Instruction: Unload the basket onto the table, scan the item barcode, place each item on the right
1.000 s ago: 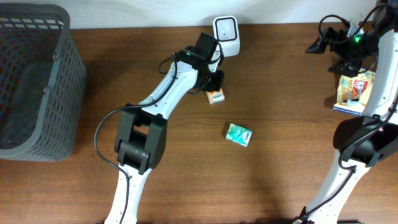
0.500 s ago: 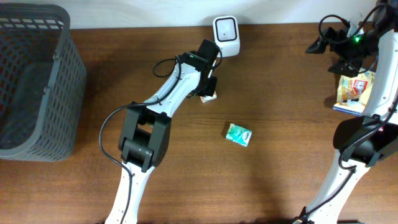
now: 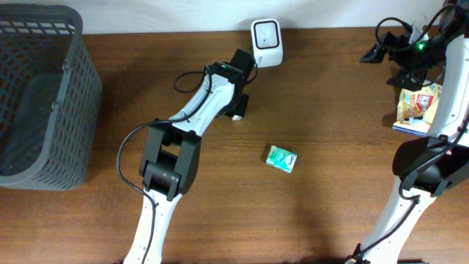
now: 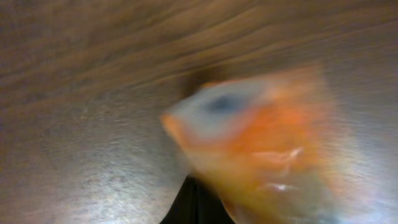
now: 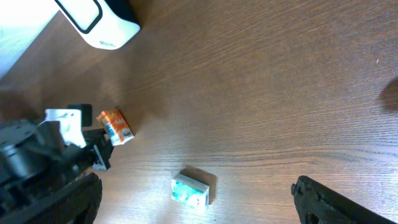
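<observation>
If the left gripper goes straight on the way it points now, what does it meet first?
Probably the table, just beyond the orange packet that the left gripper holds; blurred view, depth unclear.

The left arm (image 3: pixel 209 99) is made of smooth white tubes with chunky black joints (image 3: pixel 167 163) between them. A thin black cable (image 3: pixel 115 158) loops along its side. The left end effector (image 3: pixel 239 110) is black with a small white block on it. The right arm (image 3: pixel 451 88) has the same white and black parts, black wires (image 3: pixel 387 29) on top and a tiny green light (image 3: pixel 421 46).
</observation>
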Robot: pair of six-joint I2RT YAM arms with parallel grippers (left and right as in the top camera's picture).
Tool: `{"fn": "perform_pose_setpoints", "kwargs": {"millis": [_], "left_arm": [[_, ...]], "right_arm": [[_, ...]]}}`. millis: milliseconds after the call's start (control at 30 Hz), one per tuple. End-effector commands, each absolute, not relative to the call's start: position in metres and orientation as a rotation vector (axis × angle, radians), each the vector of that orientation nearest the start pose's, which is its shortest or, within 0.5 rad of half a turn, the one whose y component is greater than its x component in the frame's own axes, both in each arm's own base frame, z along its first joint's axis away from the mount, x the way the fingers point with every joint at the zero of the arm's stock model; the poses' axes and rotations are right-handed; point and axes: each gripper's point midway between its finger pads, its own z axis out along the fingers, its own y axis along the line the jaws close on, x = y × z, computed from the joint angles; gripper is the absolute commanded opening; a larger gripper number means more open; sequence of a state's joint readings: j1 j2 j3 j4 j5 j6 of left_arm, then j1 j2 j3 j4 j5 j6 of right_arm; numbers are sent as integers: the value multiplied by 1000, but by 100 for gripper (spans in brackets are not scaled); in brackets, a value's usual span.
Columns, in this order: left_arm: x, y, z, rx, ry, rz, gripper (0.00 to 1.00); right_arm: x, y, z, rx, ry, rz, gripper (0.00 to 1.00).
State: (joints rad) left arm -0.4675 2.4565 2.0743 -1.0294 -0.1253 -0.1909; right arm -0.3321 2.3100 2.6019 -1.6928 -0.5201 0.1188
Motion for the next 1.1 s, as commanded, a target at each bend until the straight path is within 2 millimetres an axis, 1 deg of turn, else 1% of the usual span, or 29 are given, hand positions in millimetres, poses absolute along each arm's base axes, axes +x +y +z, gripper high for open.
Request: {"fn": "perform_pose_setpoints", "kwargs": {"millis": [0, 133, 200, 233, 333, 433, 467, 500, 533, 600, 633, 667, 700, 733, 767, 800, 867, 933, 967, 1000, 1033, 1067], "left_arm": [[466, -190, -22, 365, 2967, 201, 0], [469, -189, -20, 357, 2962, 198, 0], [471, -190, -15, 356, 2955, 193, 0], [472, -191, -10, 354, 2952, 191, 0], [477, -193, 16, 350, 2938, 183, 0], [485, -197, 57, 340, 2903, 163, 0], [487, -198, 76, 330, 2885, 150, 0], [488, -198, 89, 320, 2873, 144, 0], [488, -197, 109, 289, 2857, 130, 0], [488, -193, 135, 255, 2834, 115, 0], [488, -189, 144, 245, 2824, 111, 3], [488, -185, 152, 233, 2818, 109, 10], [488, -177, 159, 212, 2816, 111, 44], [488, -171, 162, 197, 2820, 114, 71], [488, -163, 162, 179, 2830, 121, 93], [488, -157, 161, 164, 2840, 128, 99], [487, -143, 158, 134, 2865, 144, 99], [485, -131, 156, 108, 2890, 160, 99], [484, -125, 155, 93, 2903, 167, 99], [483, -121, 155, 84, 2907, 170, 100], [484, -117, 155, 72, 2909, 172, 99], [485, -114, 155, 64, 2909, 173, 99]], "right_arm": [[456, -66, 224, 534, 2764, 700, 98], [456, -66, 224, 534, 2765, 701, 99], [456, -66, 224, 534, 2765, 701, 98], [456, -66, 224, 534, 2765, 701, 98], [456, -66, 224, 534, 2764, 700, 98], [456, -66, 224, 534, 2765, 700, 98], [456, -66, 224, 534, 2764, 701, 98], [456, -66, 224, 534, 2765, 701, 98], [456, -66, 224, 534, 2765, 700, 98], [456, -66, 224, 534, 2764, 700, 98], [456, -66, 224, 534, 2764, 700, 98], [456, -66, 224, 534, 2764, 701, 98], [456, -66, 224, 534, 2764, 701, 98], [456, -66, 224, 533, 2764, 701, 98], [456, -66, 224, 535, 2764, 701, 98], [459, -65, 225, 556, 2748, 713, 98], [468, -68, 228, 638, 2702, 720, 99], [469, -69, 228, 697, 2692, 728, 98], [473, -71, 229, 685, 2676, 712, 98], [476, -70, 230, 677, 2665, 728, 98], [476, -62, 235, 662, 2651, 800, 98], [477, -49, 241, 634, 2632, 897, 98]]}}
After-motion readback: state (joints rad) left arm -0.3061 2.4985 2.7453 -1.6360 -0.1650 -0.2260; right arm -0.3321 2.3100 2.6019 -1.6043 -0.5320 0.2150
